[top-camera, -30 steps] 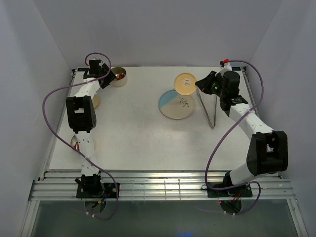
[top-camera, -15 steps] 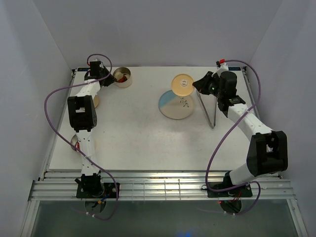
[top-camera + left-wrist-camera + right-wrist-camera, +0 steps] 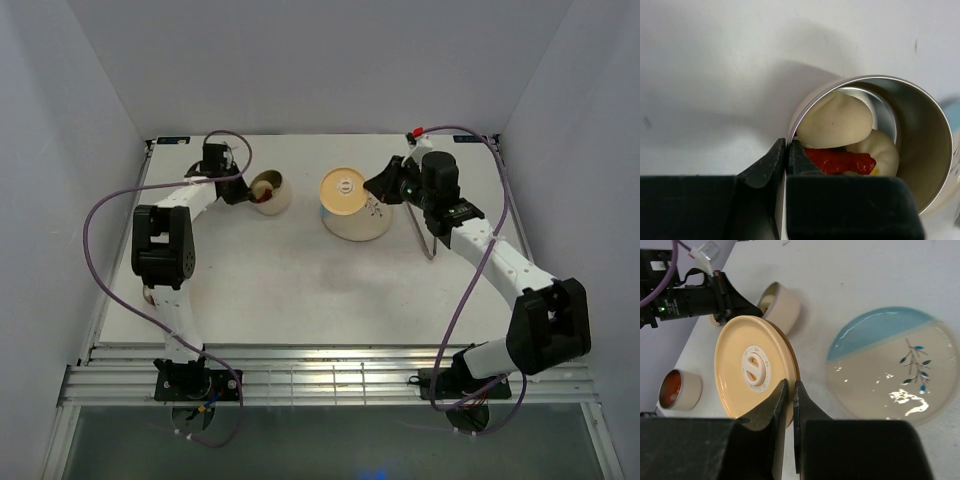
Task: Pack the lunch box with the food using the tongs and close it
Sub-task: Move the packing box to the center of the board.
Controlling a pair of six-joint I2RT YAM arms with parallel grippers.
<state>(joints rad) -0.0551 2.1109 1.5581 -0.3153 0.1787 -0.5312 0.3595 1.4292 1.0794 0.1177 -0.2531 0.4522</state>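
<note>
**Clearances.** The white rectangular table is closed in by pale walls on the left, far and right sides. Its near edge meets the metal rails where the arms are mounted. The widest open stretch of tabletop runs from the plate to that near edge. The handled items sit in the far half.

**Count.**
- One round cream-and-light-blue plate lies flat, right of centre.
- One pair of slim silver-grey metal tongs lies just right of the plate, partly under the right arm.
- Two flat round light-wood lids are in view.
- Two short shiny steel tins are in view.
- The first steel tin is left of the plate and holds two white pieces and one red piece.
- The second steel tin stands near the left edge, beside the left arm, and shows orange-red contents.

**Arm pose.**
- The left arm runs up the left side and bends inward. The left gripper is clamped on the first steel tin's rim, one finger outside and one inside.
- The right arm reaches up the right side with its wrist turned left. The right gripper is pinched on one wooden lid's edge.
- The lid is tilted and apart from the plate. From overhead it overlaps the plate's far rim.
</note>
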